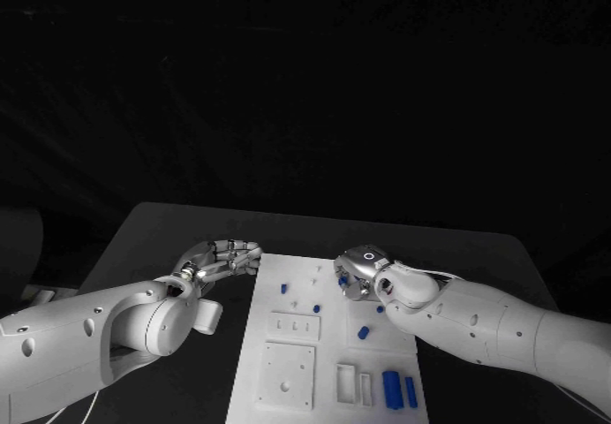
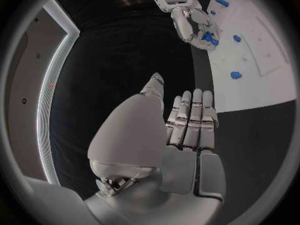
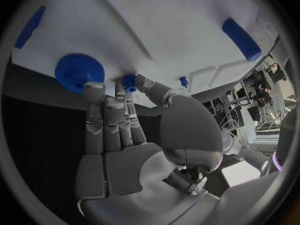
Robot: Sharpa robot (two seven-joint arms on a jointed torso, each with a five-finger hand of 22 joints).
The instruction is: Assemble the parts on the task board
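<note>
Our right hand (image 3: 125, 135) reaches over the task board (image 1: 293, 353), its fingertips (image 3: 129, 92) pinching a small blue part (image 3: 129, 81) beside a blue gear (image 3: 78, 71). Our left hand (image 2: 181, 130) hovers flat with straight fingers, holding nothing, over the tabletop (image 1: 166, 230) just beside the board.

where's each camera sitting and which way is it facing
Head view: on the robot's head, looking down at the task board; both arms, left hand, right hand.
Left wrist view: behind the left hand, its fingers straight, off the board.
Right wrist view: behind the right hand; fingers at a blue gear.
Shared: board, right hand.
</note>
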